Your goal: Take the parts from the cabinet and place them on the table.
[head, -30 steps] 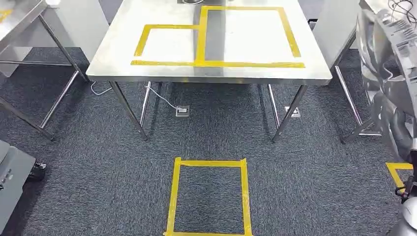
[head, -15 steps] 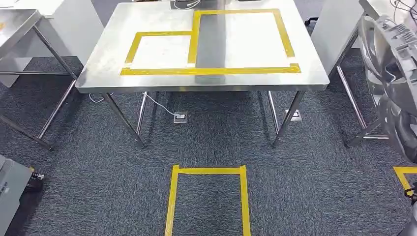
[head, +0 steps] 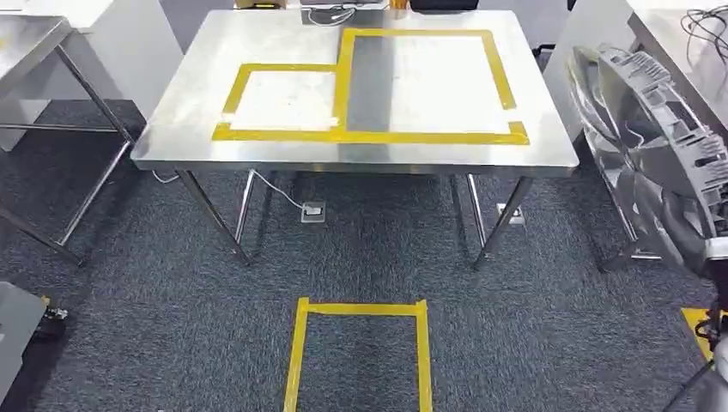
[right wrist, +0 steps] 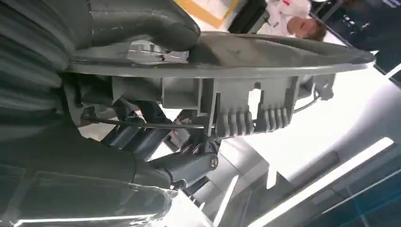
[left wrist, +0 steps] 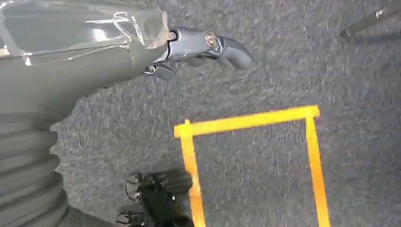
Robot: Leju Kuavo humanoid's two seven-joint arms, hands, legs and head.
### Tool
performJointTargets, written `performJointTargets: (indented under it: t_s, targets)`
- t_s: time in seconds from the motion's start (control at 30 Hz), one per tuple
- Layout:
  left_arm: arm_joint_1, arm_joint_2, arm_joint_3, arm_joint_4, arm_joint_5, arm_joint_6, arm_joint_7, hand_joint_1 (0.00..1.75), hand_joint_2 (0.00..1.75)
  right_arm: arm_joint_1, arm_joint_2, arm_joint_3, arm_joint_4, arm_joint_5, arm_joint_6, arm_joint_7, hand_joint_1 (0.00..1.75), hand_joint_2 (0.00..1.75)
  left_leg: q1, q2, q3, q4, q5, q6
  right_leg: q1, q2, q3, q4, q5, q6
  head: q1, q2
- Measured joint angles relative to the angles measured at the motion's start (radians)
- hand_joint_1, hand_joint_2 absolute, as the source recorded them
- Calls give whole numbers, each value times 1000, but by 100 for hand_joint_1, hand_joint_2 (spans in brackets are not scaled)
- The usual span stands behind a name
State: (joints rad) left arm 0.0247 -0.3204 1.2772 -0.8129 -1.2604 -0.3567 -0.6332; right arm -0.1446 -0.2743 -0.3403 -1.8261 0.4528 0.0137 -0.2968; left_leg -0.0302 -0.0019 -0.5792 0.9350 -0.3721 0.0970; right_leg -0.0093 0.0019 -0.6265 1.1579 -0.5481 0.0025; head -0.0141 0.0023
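A large grey ribbed plastic part (head: pixel 652 146) hangs at the right edge of the head view, beside the right end of the steel table (head: pixel 172 146). My right hand (right wrist: pixel 94 165) grips this part (right wrist: pixel 246 90), with the thumb (right wrist: pixel 142 21) on one face and the dark fingers (right wrist: pixel 184 165) under the other. Two adjoining rectangles of yellow tape (head: pixel 343 136) mark the bare tabletop. My left hand (left wrist: pixel 198 45) hangs over the carpet with its fingers apart and nothing in it.
A yellow tape square (head: pixel 360 307) lies on the dark carpet in front of the table. Another steel table (head: pixel 34 34) stands at the left, and metal legs (head: pixel 627 249) at the right. A grey box (head: pixel 13 326) sits at the lower left. A floor socket (head: pixel 312 210) lies under the table.
The camera has moved: the table has slid lower in the picture and more of its far edge shows. The grey part has swung further into the picture from the right.
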Motion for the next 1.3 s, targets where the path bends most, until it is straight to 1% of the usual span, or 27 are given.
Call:
performJointTargets:
  t_s: [0.03, 0.07, 0.1, 0.13, 0.2, 0.23, 0.3, 0.37, 0.4, 0.43, 0.53, 0.57, 0.6, 0.63, 0.67, 0.73, 0.77, 0.9, 0.93, 0.97, 1.03, 1.07, 1.1, 1.13, 1.17, 1.23, 1.3]
  targets:
    - [-1, -1, 0, 2, -1, 0, 0, 0, 175, 0, -2, 2, 2, -2, 5, -2, 171, 175, 0, -1, 0, 0, -2, -1, -4, 0, -44, 74, -25, 2, -1, 0]
    - [-2, -2, 0, 3, -3, 0, 0, 0, 175, 1, -5, 5, 6, -2, 10, -3, 171, 175, 0, -2, 0, 1, -5, -3, -10, 0, -85, 137, -37, 12, -1, 0]
    - [-2, -3, 0, 5, -3, 0, 0, 0, 175, 1, -8, 8, 10, -2, 13, -3, 171, 175, 3, -4, 0, 5, -9, -8, -16, -1, -95, 138, -25, 25, 0, 0]
    - [-2, -3, 0, 7, -3, 0, 0, 0, 175, 1, -10, 11, 13, -2, 15, -3, 171, 175, 7, -6, 1, 13, -15, -14, -22, -1, -78, 90, 7, 43, -1, 0]
    - [-1, -3, 0, 11, -4, 0, 0, 0, 175, 0, -17, 16, 20, -2, 16, -3, 171, 175, 16, -10, -3, 43, -36, -33, -39, -4, 8, -95, 90, 81, 0, 0]
    - [-1, 0, 0, 11, -4, 0, 0, 0, 175, -3, -18, 19, 26, -3, 17, -4, 171, 175, 13, -10, -12, 67, -51, -46, -43, -13, 24, -133, 99, 83, 1, 0]
    - [-1, 2, 0, 12, -4, 0, 0, 0, 175, -9, -22, 23, 32, -3, 19, -5, 171, 175, 8, -12, -24, 89, -70, -53, -36, -3, 27, -124, 95, 43, -1, 0]
    - [-1, 2, 0, 13, -4, 0, 0, 0, 175, -9, -25, 27, 35, -3, 21, -5, 171, 175, 13, -11, -24, 91, -70, -54, -32, -2, 25, -122, 94, 33, -2, 0]
    - [1, 5, 0, 13, -4, 0, 0, 0, 175, -9, -27, 27, 39, -3, 22, -5, 171, 175, 19, -10, -24, 99, -75, -61, -43, -2, 28, -124, 95, 26, -1, 0]
    - [1, 5, 1, 13, -4, 0, 0, 0, 175, -10, -31, 27, 39, -3, 22, -5, 171, 175, 19, -8, -31, 121, -93, -69, -40, -2, 30, -125, 95, 21, -5, 0]
    - [1, 4, 0, 13, -4, -2, 0, 0, 175, -11, -35, 29, 39, -3, 26, -5, 171, 175, 32, 0, -137, 335, -198, -87, -39, -2, 31, -124, 91, 16, -11, 0]
    - [1, 4, 0, 14, -4, -3, 0, 0, 175, -11, -35, 29, 40, -3, 28, -5, 171, 175, 35, 1, -170, 396, -212, -89, -37, -2, 31, -124, 90, 16, -10, 0]
    - [1, 4, 0, 14, -4, -4, 0, 0, 175, -11, -35, 31, 40, -3, 28, -5, 171, 175, 35, 1, -183, 410, -205, -88, -37, -1, 33, -124, 89, 15, -10, 0]
    - [2, 3, 1, 14, -4, -5, 0, 0, 175, -11, -36, 32, 41, -3, 28, -5, 171, 175, 35, 1, -171, 373, -174, -84, -35, 0, 34, -124, 88, 14, -10, 0]
    - [2, 3, 1, 14, -5, -6, 0, 0, 175, -11, -37, 34, 41, -3, 28, -5, 171, 175, 34, 1, -136, 295, -128, -78, -34, 1, 37, -124, 87, 13, -11, 0]
    - [1, 3, 1, 14, -5, -7, 0, 0, 175, -12, -42, 37, 41, -3, 29, -5, 171, 175, 28, -1, -47, 115, -51, -53, -31, 2, 43, -127, 85, 15, -10, 0]
    - [1, 8, 1, 13, -5, -7, 0, 0, 175, -12, -42, 38, 42, -4, 31, -6, 171, 175, 25, 1, -42, 102, -62, -52, -31, 2, 44, -129, 85, 17, -7, 0]
    - [0, 8, 0, 13, -7, -8, 0, 0, 175, -21, -52, 42, 47, -8, 40, -6, 171, 175, 12, 2, -32, 74, -58, -37, -30, 1, 56, -154, 87, 45, -16, 0]
    - [3, 8, 0, 14, -8, -8, -1, 0, 175, -20, -55, 44, 50, -10, 44, -6, 171, 175, 23, 2, -9, 47, -42, -37, -33, -1, 50, -137, 81, 42, -10, 0]
    - [3, 8, 0, 14, -8, -8, -2, 0, 175, -25, -58, 47, 54, -14, 50, -8, 171, 175, 21, 2, 0, 35, -39, -29, -28, -2, 29, -94, 58, 34, -10, 0]
    - [1, 8, 0, 17, -10, -8, -2, 0, 175, -39, -61, 53, 65, -21, 57, -11, 171, 175, 16, 2, 1, 36, -39, -24, -25, -1, -54, 64, -2, 23, -10, 0]
    - [1, 8, 0, 19, -10, -8, -2, 0, 175, -41, -63, 55, 71, -23, 63, -13, 171, 175, 13, 0, 1, 36, -41, -22, -25, -1, -95, 134, -21, 24, -11, 0]
    - [2, 8, 0, 21, -12, -8, -2, 0, 175, -42, -66, 59, 77, -26, 69, -15, 171, 175, 11, -2, 1, 37, -43, -22, -25, -1, -116, 161, -21, 29, -10, 0]
    - [2, 8, 1, 23, -12, -9, -2, 0, 175, -43, -69, 64, 85, -28, 71, -17, 171, 175, 11, -6, 3, 40, -46, -22, -25, -2, -111, 136, -1, 37, -10, 0]
    - [4, 8, 1, 24, -12, -10, -2, 0, 175, -46, -72, 68, 92, -31, 73, -18, 171, 175, 11, -8, 3, 43, -50, -24, -25, -2, -86, 72, 34, 47, -10, 0]
    - [4, 8, 1, 24, -12, -13, -4, 0, 175, -55, -79, 77, 104, -36, 78, -21, 171, 175, 11, -12, 4, 62, -65, -31, -25, -5, 7, -129, 116, 59, -10, 0]
    - [4, 9, 1, 24, -12, -13, -5, 0, 175, -63, -81, 87, 109, -40, 80, -24, 171, 175, 2, -13, -1, 75, -79, -43, -19, -3, 21, -147, 117, 33, -11, 0]
